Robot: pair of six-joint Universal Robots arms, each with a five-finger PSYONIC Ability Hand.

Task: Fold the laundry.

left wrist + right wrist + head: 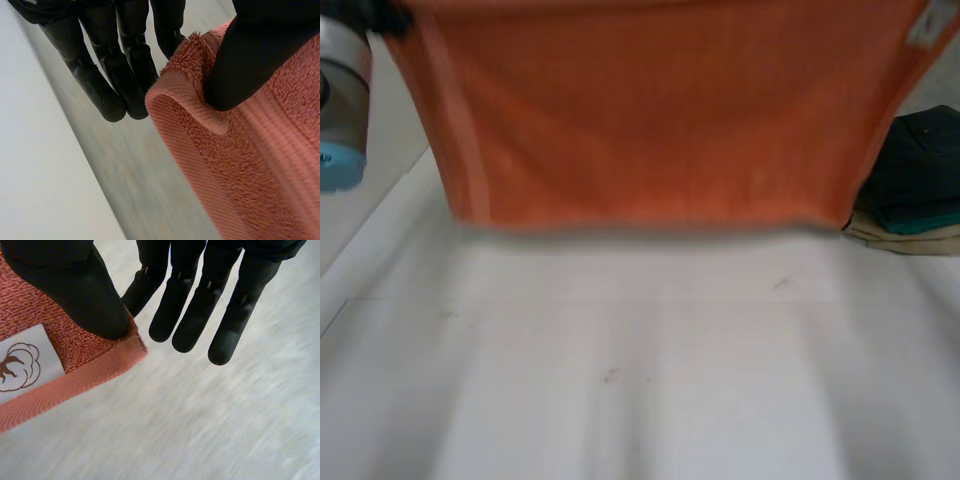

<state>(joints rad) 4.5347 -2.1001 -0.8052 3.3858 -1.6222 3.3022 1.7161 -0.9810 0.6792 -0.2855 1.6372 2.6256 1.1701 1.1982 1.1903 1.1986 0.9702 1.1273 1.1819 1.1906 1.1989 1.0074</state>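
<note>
**Orange towel held up by two top corners, ready to be laid and folded**

The orange towel [650,120] hangs spread wide above the far part of the white table [640,380]. Its lower hem runs level across the head view, and whether that hem brushes the table I cannot tell. The left hand [125,65] has one top corner: its thumb presses the thick terry down into a dent against a finger behind the cloth, while the other fingers stand straight beside it. The right hand [200,300] pinches the opposite top corner in the same way, thumb on the woven border just beside the white label [20,367], the rest of its fingers straight and apart from the cloth. A stack of folded clothes [920,180] sits on the table to the right of the towel, close to its hanging edge.

The towel looks soft, limp and fairly thick. It will likely drape and sag wherever it is unsupported, and its rough pile should resist slipping. The flat woven border at the corners seems the firmest place to hold, and gripping there should keep the edges square for a fold
</note>
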